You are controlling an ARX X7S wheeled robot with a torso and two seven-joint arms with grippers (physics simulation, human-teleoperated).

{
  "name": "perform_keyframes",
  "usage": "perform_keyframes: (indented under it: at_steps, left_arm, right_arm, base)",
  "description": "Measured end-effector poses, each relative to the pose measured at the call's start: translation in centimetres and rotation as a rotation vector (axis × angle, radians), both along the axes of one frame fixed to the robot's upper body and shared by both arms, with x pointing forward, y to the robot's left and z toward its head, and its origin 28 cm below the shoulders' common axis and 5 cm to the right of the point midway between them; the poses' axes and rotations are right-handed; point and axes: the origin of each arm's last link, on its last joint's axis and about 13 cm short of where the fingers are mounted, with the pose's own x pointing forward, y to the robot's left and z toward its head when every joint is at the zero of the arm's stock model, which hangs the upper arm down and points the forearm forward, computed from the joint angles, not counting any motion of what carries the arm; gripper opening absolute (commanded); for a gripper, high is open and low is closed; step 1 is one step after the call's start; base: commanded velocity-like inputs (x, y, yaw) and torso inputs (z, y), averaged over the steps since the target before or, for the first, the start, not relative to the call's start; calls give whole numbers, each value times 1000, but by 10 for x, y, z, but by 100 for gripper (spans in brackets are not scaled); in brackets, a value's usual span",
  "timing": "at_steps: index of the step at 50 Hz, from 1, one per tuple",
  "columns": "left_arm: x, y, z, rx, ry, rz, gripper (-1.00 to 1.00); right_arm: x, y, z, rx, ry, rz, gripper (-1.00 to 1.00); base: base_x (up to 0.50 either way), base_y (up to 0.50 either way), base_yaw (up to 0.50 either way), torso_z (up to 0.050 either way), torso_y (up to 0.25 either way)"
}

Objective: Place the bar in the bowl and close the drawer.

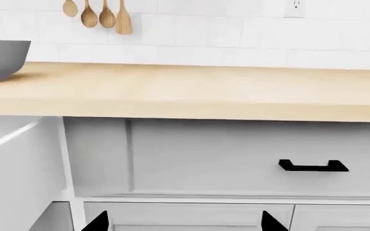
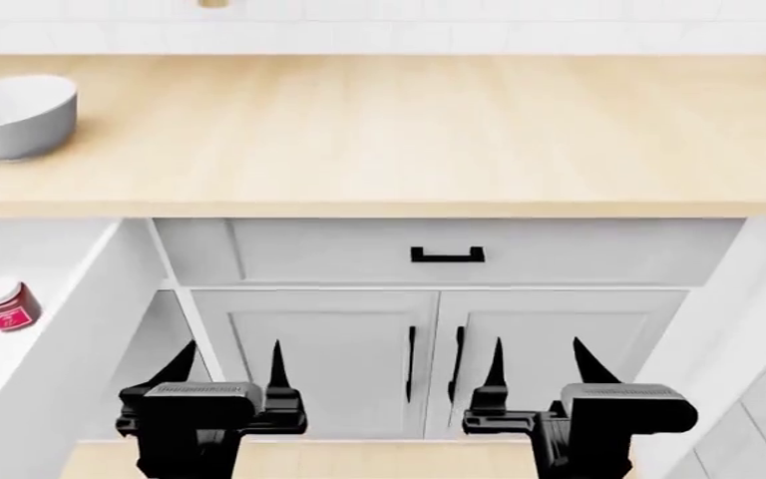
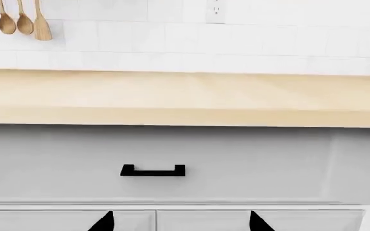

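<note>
The bowl (image 2: 13,115) stood on the desk (image 2: 397,130) at its far left; an open drawer (image 2: 71,299) jutted out at the left, a red jar (image 2: 9,304) lying inside; the bar was not visible; the left tool (image 2: 230,367) and right tool (image 2: 539,361) hung low before the cabinet doors (image 2: 437,359), each with fingers apart and empty.
</note>
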Motion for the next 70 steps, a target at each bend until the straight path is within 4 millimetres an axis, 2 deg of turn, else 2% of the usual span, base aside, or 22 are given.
perform_keyframes:
  at_steps: [14,23,45,70]
  left_arm:
    - [-16,1,26,-6,-59,-24,100]
    - [-23,1,34,-19,-98,-29,100]
    - [-33,4,45,-33,-144,-20,100]
    - [-34,5,47,-41,-147,-18,100]
  right_arm:
    - [-16,-4,24,-2,-71,-13,100]
    - [-23,-6,32,-3,-103,-23,100]
    - [-34,-7,41,-5,-148,-35,100]
    - [-36,-7,43,-20,-155,-59,100]
  base:
    - [0,0,0,50,0]
    - [0,419,0,3,0]
    - [-16,500,0,0,0]
    - [-18,500,0,0,0]
